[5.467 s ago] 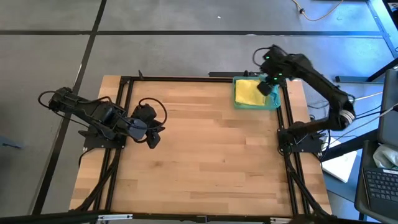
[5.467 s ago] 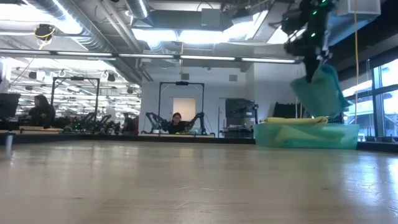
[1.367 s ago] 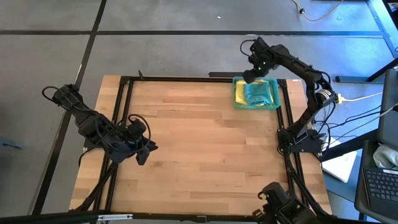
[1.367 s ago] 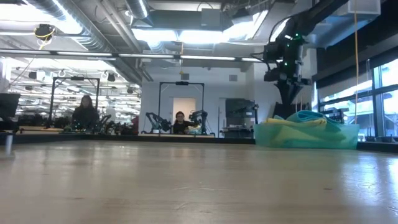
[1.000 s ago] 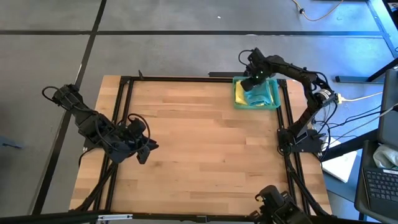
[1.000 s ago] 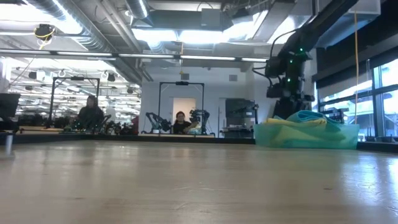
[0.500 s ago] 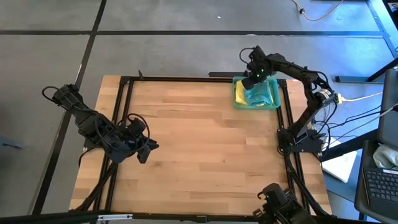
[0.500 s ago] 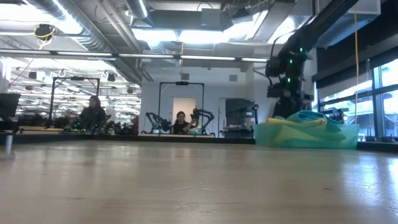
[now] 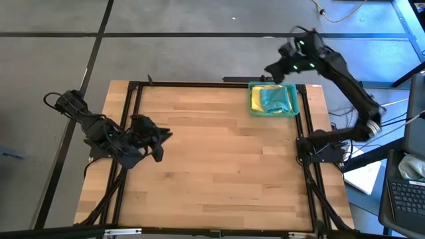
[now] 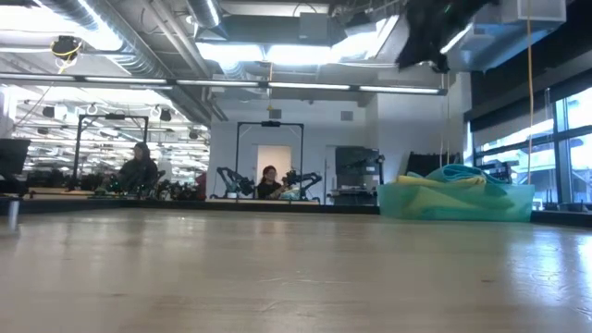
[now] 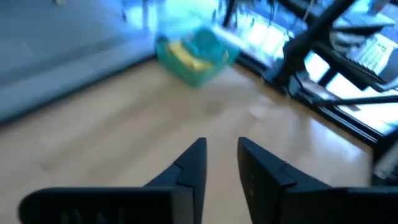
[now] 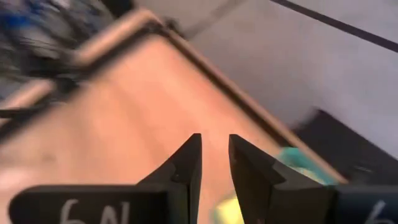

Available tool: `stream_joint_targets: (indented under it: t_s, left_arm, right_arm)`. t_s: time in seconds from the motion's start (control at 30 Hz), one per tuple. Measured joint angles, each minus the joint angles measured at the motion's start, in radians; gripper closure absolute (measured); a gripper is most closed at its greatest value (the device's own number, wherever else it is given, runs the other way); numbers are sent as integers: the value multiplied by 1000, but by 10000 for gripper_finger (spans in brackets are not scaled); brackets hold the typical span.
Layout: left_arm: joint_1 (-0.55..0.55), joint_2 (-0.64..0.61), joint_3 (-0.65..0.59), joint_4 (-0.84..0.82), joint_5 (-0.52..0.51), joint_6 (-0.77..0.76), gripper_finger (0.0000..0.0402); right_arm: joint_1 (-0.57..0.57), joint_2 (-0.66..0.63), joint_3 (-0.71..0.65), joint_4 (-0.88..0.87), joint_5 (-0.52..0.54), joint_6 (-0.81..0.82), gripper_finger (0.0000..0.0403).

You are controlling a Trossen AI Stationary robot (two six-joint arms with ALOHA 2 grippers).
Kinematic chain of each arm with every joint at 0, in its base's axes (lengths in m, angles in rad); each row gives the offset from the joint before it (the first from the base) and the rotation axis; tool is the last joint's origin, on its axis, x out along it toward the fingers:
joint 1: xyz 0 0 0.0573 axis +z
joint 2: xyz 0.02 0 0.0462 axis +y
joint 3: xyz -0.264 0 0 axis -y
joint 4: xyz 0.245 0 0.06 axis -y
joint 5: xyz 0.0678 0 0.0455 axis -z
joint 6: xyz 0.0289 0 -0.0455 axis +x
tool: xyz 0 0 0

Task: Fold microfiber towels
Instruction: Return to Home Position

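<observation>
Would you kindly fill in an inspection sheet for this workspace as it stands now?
Surface: wooden table, bare apart from the tray at its far right corner.
Job's things: teal towel lies on a yellow towel inside the tray.
Clutter: nothing seen.
Grippers: left gripper raised near the table's left edge, fingers slightly apart, empty; right gripper raised over the far edge near the tray, fingers slightly apart, empty.
Cables: cable loops on the left arm; a lead on the floor beyond.
Surroundings: people in the room behind.

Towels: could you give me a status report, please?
Left pincer empty, narrowly open, over table's left side. Right pincer empty, raised beyond tray. Teal towel atop yellow towel in tray.
</observation>
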Motion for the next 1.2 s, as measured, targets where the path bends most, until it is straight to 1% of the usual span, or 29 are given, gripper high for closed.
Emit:
stream_joint_targets:
  t_s: [0.07, 0.13, 0.2, 0.27, 0.33, 0.4, 0.5, 0.57, 0.6, 0.67, 0.8, 0.93, 1.03, 1.1, 1.13, 1.2]
  left_arm:
    - [-18, -27, 0, -20, -70, 41, 336]
    - [-30, -77, -10, -33, -97, 73, 364]
    - [-30, -140, -42, -21, -100, 104, 390]
    - [-27, -212, -100, 38, -92, 150, 396]
    - [-13, -294, -182, 166, -66, 220, 399]
    - [8, -377, -285, 347, -6, 316, 401]
    - [60, -487, -464, 669, 124, 468, 401]
    - [107, -547, -574, 829, 211, 518, 401]
    - [133, -577, -626, 885, 243, 525, 401]
    - [188, -633, -717, 976, 301, 522, 401]
    - [306, -728, -871, 1142, 427, 510, 401]
    - [412, -797, -1017, 1277, 554, 466, 401]
    - [476, -838, -1157, 1426, 639, 404, 401]
    - [510, -862, -1256, 1534, 670, 348, 401]
    - [526, -875, -1288, 1546, 677, 314, 401]
    - [552, -899, -1281, 1472, 691, 310, 401]
  right_arm:
    - [15, -94, -64, 33, -64, 46, 320]
    - [32, -197, -155, 112, -68, 150, 320]
    - [57, -306, -264, 203, -66, 253, 320]
    - [97, -408, -371, 305, -66, 356, 320]
    - [151, -503, -476, 390, -68, 440, 320]
    - [209, -592, -574, 455, -67, 503, 320]
    - [284, -715, -707, 517, -49, 602, 320]
    - [328, -801, -786, 529, 7, 665, 320]
    - [351, -849, -824, 533, 43, 700, 320]
    - [395, -948, -906, 548, 99, 769, 320]
    - [469, -1127, -1077, 669, 177, 922, 320]
    - [534, -1253, -1240, 814, 225, 1043, 320]
    - [590, -1306, -1363, 886, 271, 1122, 320]
    - [631, -1304, -1442, 981, 297, 1168, 320]
    - [650, -1300, -1472, 1014, 312, 1183, 320]
    - [685, -1293, -1462, 957, 381, 1179, 320]
